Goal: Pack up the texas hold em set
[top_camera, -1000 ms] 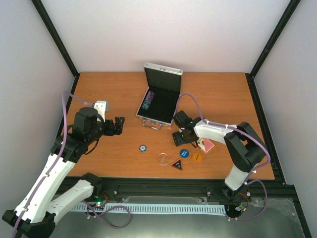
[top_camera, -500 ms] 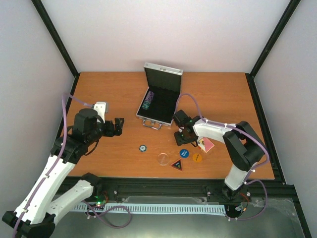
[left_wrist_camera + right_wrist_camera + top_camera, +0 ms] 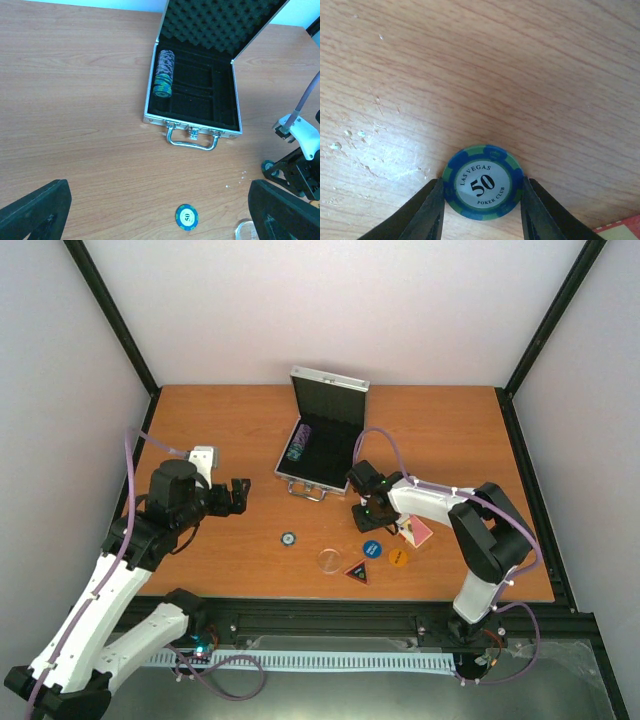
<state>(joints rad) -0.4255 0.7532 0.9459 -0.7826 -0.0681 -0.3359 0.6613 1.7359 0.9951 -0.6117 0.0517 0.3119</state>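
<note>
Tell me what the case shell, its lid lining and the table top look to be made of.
Case shell: metal, likely aluminium, by its bright silver rim.
Lid lining: black matte foam, shown by egg-crate bumps.
Table top: wood or wood-look laminate; the even grain and smooth sheen leave it open.

Bright, even light from above; shadows soft. In the right wrist view a pale glare lies on the table (image 3: 395, 145) at the chip's (image 3: 482, 182) nine o'clock.
</note>
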